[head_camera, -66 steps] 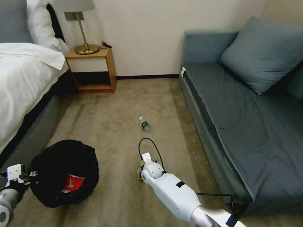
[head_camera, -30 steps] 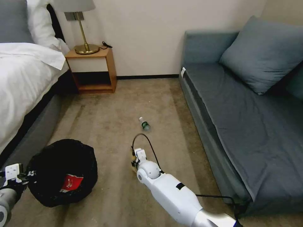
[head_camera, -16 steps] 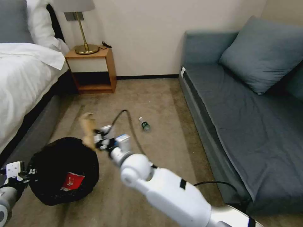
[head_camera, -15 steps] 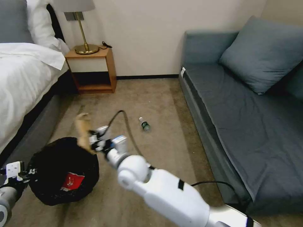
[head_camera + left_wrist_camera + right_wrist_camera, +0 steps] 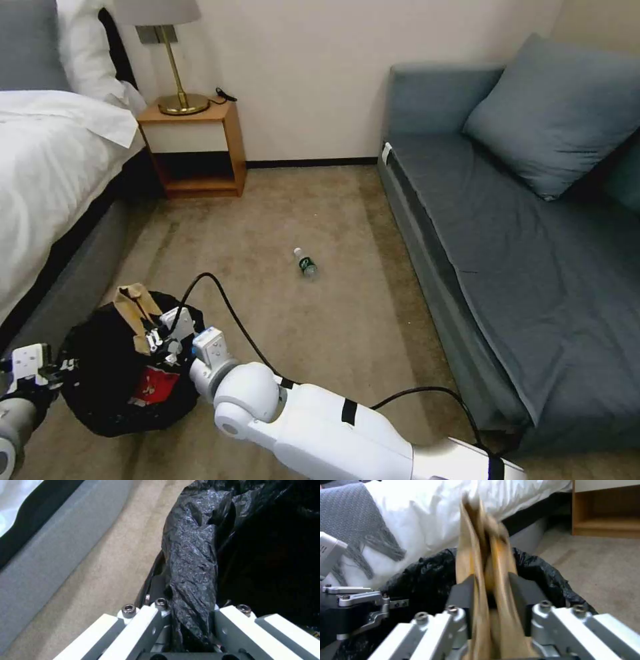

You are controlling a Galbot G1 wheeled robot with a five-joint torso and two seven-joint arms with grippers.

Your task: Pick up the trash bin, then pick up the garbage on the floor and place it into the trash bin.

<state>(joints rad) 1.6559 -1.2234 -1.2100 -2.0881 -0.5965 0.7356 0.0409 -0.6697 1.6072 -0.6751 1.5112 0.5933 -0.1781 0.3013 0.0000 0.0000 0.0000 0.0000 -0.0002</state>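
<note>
Beige carpet [image 5: 333, 200] between bed [image 5: 47, 173] and sofa [image 5: 520, 247]. Nearest, left gripper [image 5: 186, 620] clamped on trash bin [image 5: 100, 373] rim. Right gripper [image 5: 490, 597] pinching tan paper wrapper [image 5: 135, 310] above bin opening; red-and-white snack packet [image 5: 153, 385] inside. Farther off, small clear bottle [image 5: 306, 263] on carpet.

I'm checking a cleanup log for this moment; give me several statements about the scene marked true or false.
1. The right end effector grips the tan paper wrapper over the trash bin. True.
2. The small clear bottle lies inside the bin. False: it lies on the carpet, apart from the bin.
3. The left end effector clamps the bin's bag-lined rim. True.
4. The bin holds nothing. False: a red-and-white snack packet lies in it.
5. The bin stands beside the sofa. False: it is near the bed.
</note>
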